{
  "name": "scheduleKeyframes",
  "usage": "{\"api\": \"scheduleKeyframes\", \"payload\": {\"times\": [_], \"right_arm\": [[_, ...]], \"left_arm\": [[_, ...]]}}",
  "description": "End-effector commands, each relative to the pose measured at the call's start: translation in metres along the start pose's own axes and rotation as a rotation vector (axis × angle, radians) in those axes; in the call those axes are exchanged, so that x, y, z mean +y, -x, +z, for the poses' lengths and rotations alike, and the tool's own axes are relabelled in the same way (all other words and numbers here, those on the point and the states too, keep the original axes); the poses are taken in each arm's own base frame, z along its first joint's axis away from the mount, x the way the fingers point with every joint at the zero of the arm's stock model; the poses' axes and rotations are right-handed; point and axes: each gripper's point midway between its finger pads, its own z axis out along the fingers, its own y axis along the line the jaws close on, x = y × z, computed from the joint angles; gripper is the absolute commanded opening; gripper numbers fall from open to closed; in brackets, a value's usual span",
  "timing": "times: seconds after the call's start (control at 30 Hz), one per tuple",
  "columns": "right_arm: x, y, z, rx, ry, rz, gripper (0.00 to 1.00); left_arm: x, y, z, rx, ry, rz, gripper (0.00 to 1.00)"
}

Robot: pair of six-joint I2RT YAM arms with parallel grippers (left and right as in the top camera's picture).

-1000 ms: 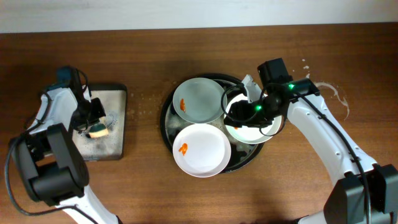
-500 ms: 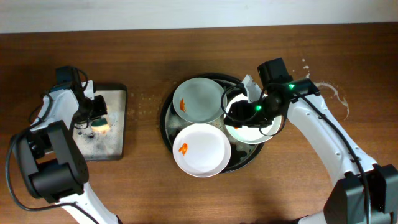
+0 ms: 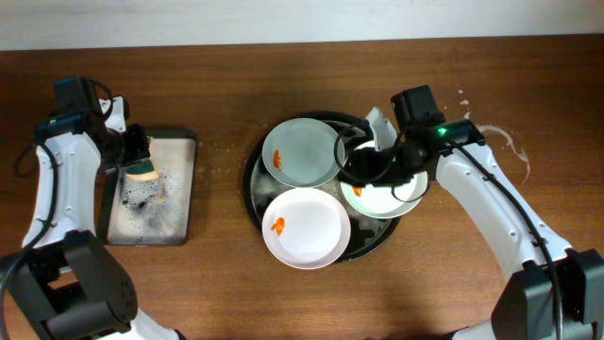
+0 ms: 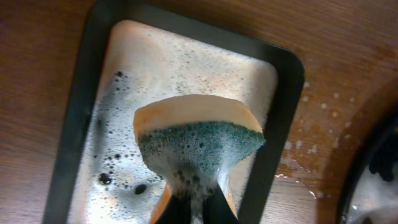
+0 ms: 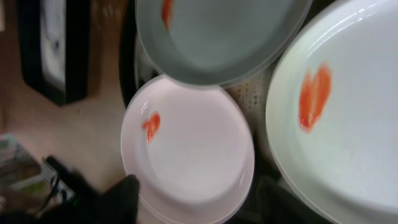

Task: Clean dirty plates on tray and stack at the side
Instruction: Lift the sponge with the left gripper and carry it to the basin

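The large black tray [image 3: 253, 184] holds the three dirty plates. The pale grey-blue plate [image 3: 304, 151] is at the back, one white plate [image 3: 307, 229] at the front, the other white plate [image 3: 385, 195] at the right. Each has an orange smear. My right gripper [image 3: 363, 168] hovers open over the left rim of the right white plate. In the right wrist view its fingers [image 5: 199, 202] show low on either side of the front white plate [image 5: 186, 146], with the grey-blue plate [image 5: 217, 37] beyond and the right white plate [image 5: 348, 124] close up at the right. My left gripper [image 3: 140, 162] is shut on a soapy yellow-green sponge [image 4: 199, 143], held above the sponge tray.
The rectangular dark sponge tray [image 3: 184, 189] with foam lies at the left and also shows in the left wrist view [image 4: 84, 106]. The whitish ring stain [image 3: 510, 151] marks the wooden tabletop at the right of the black tray.
My left gripper has lifted the sponge off the sponge tray and the arm has swung back and to the left. The right gripper has shifted slightly over the right plate.
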Motion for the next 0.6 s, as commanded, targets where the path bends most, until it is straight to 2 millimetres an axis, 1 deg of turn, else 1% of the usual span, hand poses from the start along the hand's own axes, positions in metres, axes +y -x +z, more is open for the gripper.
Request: {"api": "scheduleKeyframes", "payload": {"times": [0.0,0.07,0.1,0.13,0.17,0.2,0.23,0.27,0.3,0.33,0.37,0.4,0.43,0.47,0.5,0.57], "right_arm": [[-0.002,0.027,-0.011,-0.118,-0.064,-0.057,0.54],[-0.022,0.042,-0.013,-0.184,-0.179,-0.005,0.50],[-0.035,0.051,-0.010,-0.215,-0.236,0.027,0.48],[-0.039,0.055,-0.004,-0.220,-0.239,0.032,0.45],[-0.042,0.058,0.003,-0.219,-0.238,0.051,0.45],[-0.050,0.059,0.018,-0.204,-0.238,0.092,0.42],[-0.057,0.059,0.030,-0.188,-0.236,0.121,0.40],[-0.059,0.060,0.040,-0.176,-0.222,0.127,0.39],[-0.060,0.061,0.064,-0.143,-0.160,0.131,0.36],[-0.061,0.060,0.071,-0.132,-0.144,0.143,0.36],[-0.066,0.058,0.082,-0.116,-0.145,0.181,0.35],[-0.067,0.057,0.093,-0.103,-0.136,0.179,0.34],[-0.064,0.057,0.101,-0.096,-0.117,0.169,0.34],[-0.062,0.056,0.107,-0.094,-0.117,0.158,0.34],[-0.059,0.056,0.109,-0.093,-0.113,0.151,0.34],[-0.055,0.057,0.111,-0.098,-0.108,0.136,0.32]], "left_arm": [[-0.048,0.012,-0.033,-0.076,-0.124,0.057,0.00],[-0.092,0.013,-0.049,-0.111,-0.179,0.153,0.00],[-0.123,0.010,-0.053,-0.119,-0.210,0.220,0.00],[-0.146,0.008,-0.055,-0.127,-0.234,0.271,0.00],[-0.161,0.005,-0.056,-0.135,-0.254,0.305,0.00],[-0.191,0.002,-0.058,-0.159,-0.292,0.368,0.00],[-0.213,-0.001,-0.061,-0.182,-0.320,0.416,0.00],[-0.226,-0.002,-0.063,-0.199,-0.337,0.442,0.00],[-0.254,-0.004,-0.066,-0.237,-0.376,0.490,0.00],[-0.263,-0.004,-0.066,-0.246,-0.389,0.499,0.00],[-0.271,-0.006,-0.063,-0.247,-0.401,0.500,0.00],[-0.279,-0.009,-0.054,-0.233,-0.407,0.507,0.00],[-0.283,-0.012,-0.046,-0.218,-0.409,0.514,0.00],[-0.289,-0.018,-0.033,-0.185,-0.422,0.523,0.00],[-0.294,-0.025,-0.021,-0.152,-0.432,0.530,0.00],[-0.295,-0.033,-0.001,-0.104,-0.424,0.533,0.00]]}}
